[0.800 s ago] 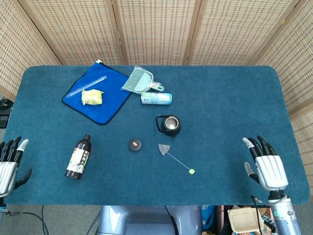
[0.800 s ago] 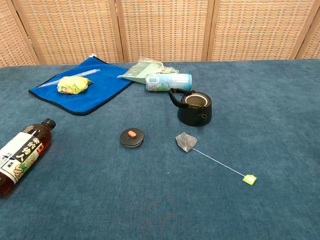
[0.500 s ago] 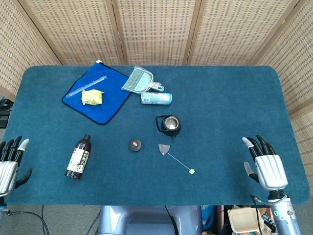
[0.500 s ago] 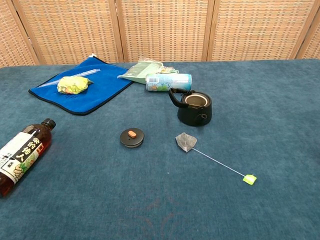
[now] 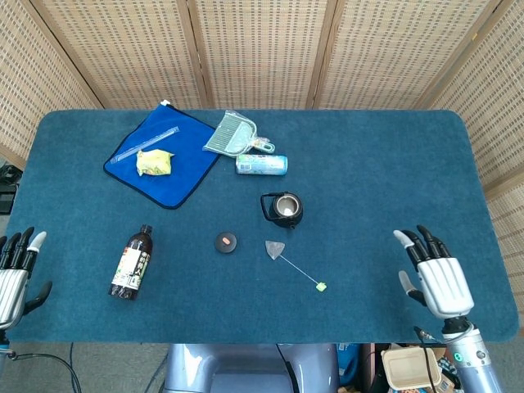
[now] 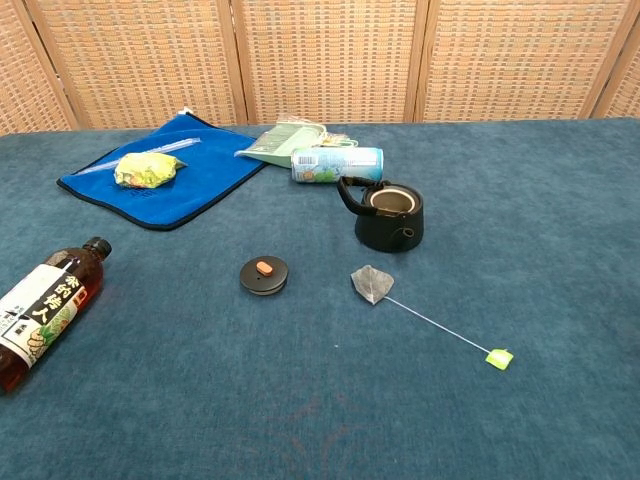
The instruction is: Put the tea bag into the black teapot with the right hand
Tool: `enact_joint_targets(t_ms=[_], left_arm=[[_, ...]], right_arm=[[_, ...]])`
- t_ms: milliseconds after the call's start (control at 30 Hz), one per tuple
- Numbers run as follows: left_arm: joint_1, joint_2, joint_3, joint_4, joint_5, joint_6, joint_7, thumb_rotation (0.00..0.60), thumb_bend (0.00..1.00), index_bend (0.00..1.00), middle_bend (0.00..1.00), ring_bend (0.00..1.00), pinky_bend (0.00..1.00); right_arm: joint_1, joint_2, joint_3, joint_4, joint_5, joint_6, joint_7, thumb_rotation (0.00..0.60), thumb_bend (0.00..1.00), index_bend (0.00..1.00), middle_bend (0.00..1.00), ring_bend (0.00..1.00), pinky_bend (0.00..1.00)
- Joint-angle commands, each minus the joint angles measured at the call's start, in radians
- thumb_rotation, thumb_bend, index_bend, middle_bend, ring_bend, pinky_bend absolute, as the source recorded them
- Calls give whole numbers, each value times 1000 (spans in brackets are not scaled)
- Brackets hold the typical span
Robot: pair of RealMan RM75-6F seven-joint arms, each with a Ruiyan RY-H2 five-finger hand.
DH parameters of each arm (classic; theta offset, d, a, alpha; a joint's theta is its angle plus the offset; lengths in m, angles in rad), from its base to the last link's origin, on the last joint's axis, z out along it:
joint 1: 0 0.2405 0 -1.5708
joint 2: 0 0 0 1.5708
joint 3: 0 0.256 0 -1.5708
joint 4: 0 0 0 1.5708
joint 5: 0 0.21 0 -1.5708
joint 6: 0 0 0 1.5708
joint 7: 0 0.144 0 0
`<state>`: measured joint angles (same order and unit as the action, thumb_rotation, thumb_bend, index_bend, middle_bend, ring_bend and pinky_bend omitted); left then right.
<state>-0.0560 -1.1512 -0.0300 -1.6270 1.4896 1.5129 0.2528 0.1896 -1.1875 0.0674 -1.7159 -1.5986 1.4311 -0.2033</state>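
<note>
While the tea bag (image 5: 275,249) lies flat on the table (image 5: 368,188) just in front of the black teapot (image 5: 284,210) — its lid (image 5: 226,241) off, beside it — the right hand (image 5: 434,275) and left hand (image 5: 15,274) hover empty, fingers spread.

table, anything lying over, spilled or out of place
The bottle lies on its side near the left edge, no spill visible. The teapot lid sits on the cloth apart from the open black teapot. Nothing looks damaged.
</note>
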Motion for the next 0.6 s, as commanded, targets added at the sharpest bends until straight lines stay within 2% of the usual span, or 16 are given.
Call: enact_joint_targets(t_ms=[33, 133, 300, 600], left_arm=[[-1, 2, -2, -4, -2, -1, 4, 600, 349, 0, 0, 0, 0], [-2, 4, -2, -8, -3, -2, 8, 600, 349, 0, 0, 0, 0], [-5, 8, -4, -14, -7, -5, 17, 600, 349, 0, 0, 0, 0], [-13, 16, -13, -21, -12, -9, 29, 600, 349, 0, 0, 0, 0]], right_arm=[[34, 17, -3, -18, -31, -38, 36, 600, 568, 164, 284, 143, 268], [61, 22, 1, -26, -45, -67, 48, 600, 541, 193, 334, 208, 341], [109, 23, 3, -40, -56, -130, 60, 600, 418, 271, 475, 406, 554], [208, -5, 11, -23, -42, -269, 70, 600, 404, 360, 669, 671, 774]])
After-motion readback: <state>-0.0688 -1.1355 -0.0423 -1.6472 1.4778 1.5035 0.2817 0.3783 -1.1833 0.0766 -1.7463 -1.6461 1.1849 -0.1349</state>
